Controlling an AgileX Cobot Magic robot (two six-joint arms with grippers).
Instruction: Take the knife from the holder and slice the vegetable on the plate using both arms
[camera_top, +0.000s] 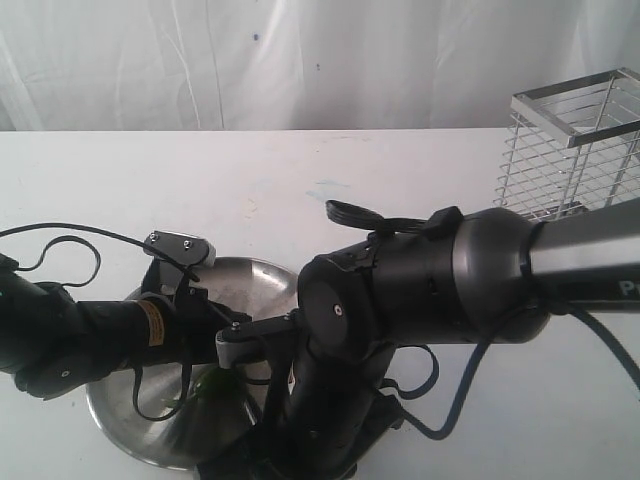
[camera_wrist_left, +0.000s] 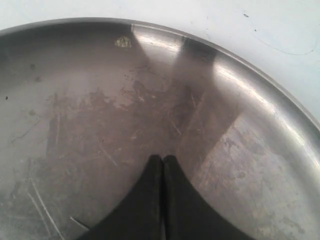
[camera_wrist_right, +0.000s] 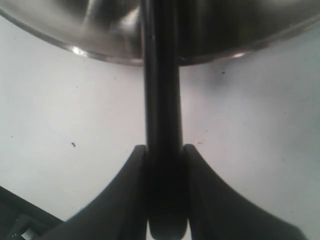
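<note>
In the right wrist view my right gripper (camera_wrist_right: 163, 147) is shut on the black handle of the knife (camera_wrist_right: 162, 95). The handle runs from the jaws over the white table to the rim of the steel plate (camera_wrist_right: 100, 30), and the blade is hard to make out. My left gripper (camera_wrist_left: 163, 158) is shut, its fingertips pressed together just above the scuffed plate (camera_wrist_left: 90, 115) with nothing showing between them. In the exterior view both arms lean over the plate (camera_top: 255, 275). A bit of the green vegetable (camera_top: 207, 381) shows under the left arm (camera_top: 110, 330). The holder (camera_top: 575, 140) stands at the back right.
The bulky right arm (camera_top: 430, 280) crosses the front of the exterior view and hides the plate's right side and its own gripper. Loose black cables hang round both arms. A white backdrop closes the far edge of the white table (camera_top: 300, 180).
</note>
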